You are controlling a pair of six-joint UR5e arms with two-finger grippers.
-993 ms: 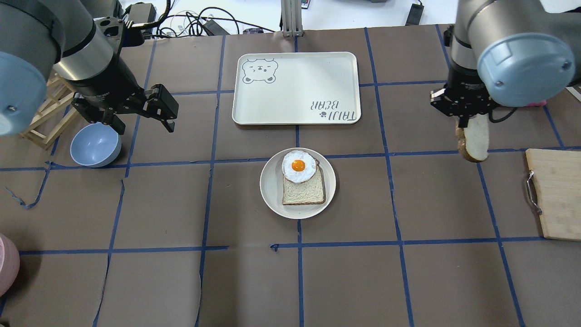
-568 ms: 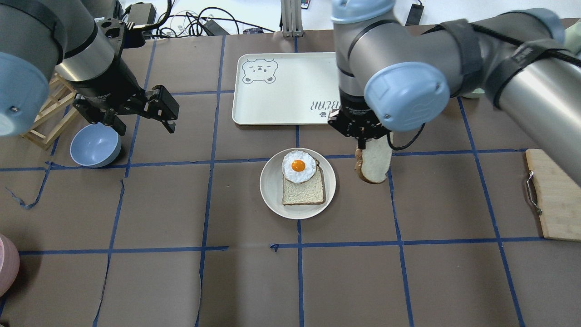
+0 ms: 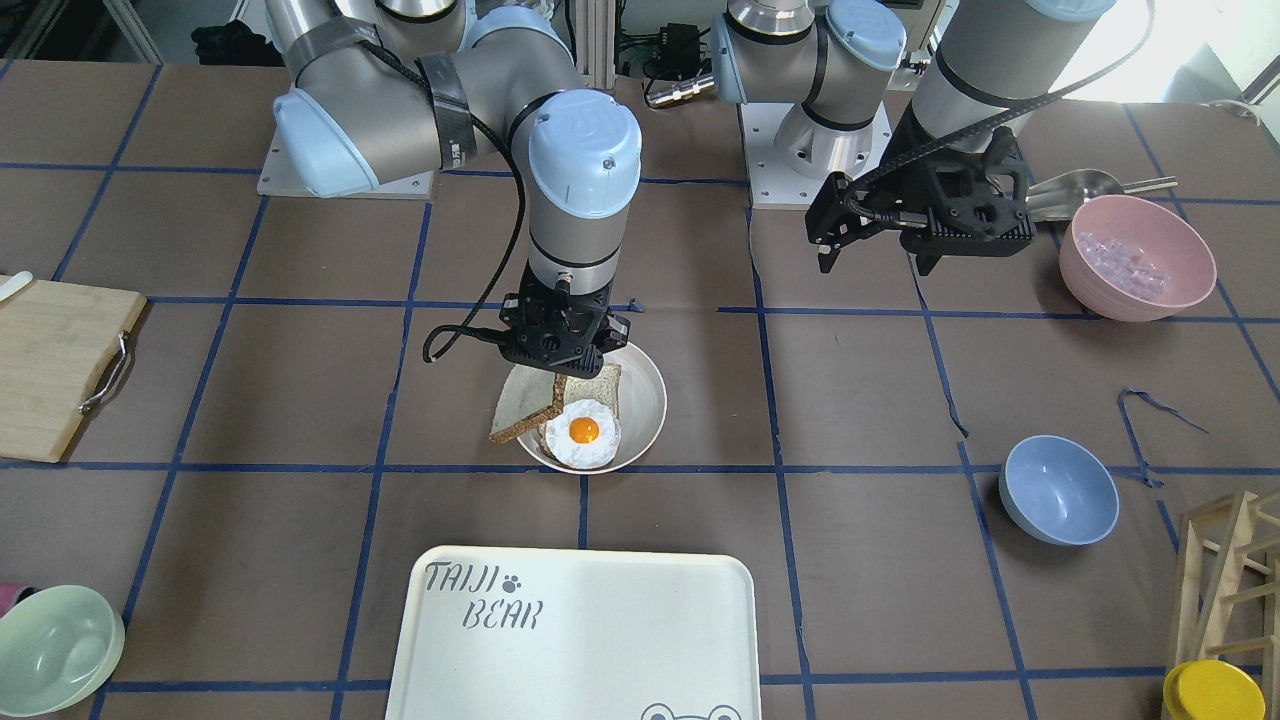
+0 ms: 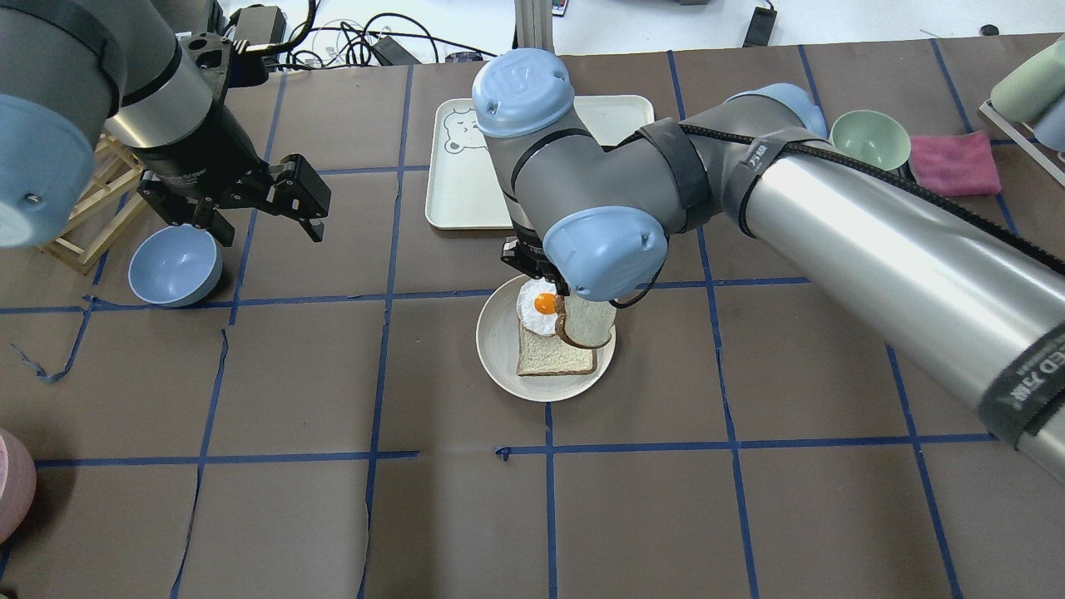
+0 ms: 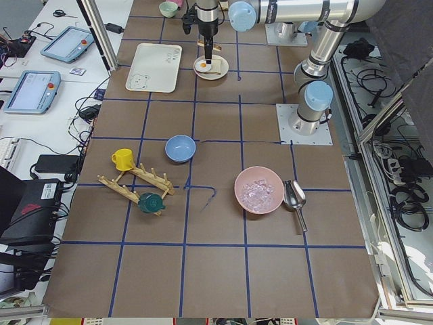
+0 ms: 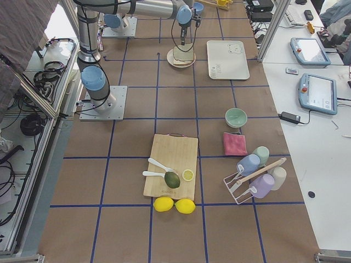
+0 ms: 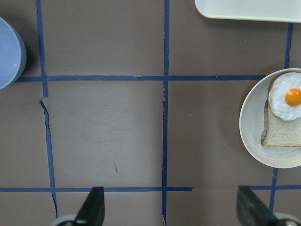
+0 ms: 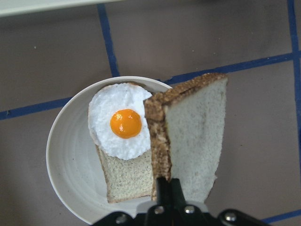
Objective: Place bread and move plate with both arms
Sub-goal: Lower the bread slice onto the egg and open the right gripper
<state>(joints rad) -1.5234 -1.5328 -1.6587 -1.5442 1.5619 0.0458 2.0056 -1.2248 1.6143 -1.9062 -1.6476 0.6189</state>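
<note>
The cream-white plate (image 4: 499,366) sits mid-table and holds a paler slice (image 4: 556,356) topped with a fried egg (image 4: 541,304). My right gripper (image 8: 164,186) is shut on the dark-crusted bread (image 8: 193,136). It holds the bread on edge, tilted, over the plate's right side, beside the egg. The bread also shows in the overhead view (image 4: 586,323) and the front view (image 3: 520,410), under my right gripper (image 3: 557,372). My left gripper (image 4: 258,212) is open and empty, hovering well left of the plate (image 7: 249,132), near the blue bowl.
The TAIJI BEAR tray (image 4: 466,191) lies just beyond the plate, partly under my right arm. A blue bowl (image 4: 175,264) and a wooden rack (image 4: 79,225) stand at the left. A green bowl (image 4: 869,137), a pink cloth (image 4: 953,162) and a cutting board (image 3: 55,350) are on the right.
My right arm has swung left with the bread, from the table's right side to over the plate. My left arm has not moved.
</note>
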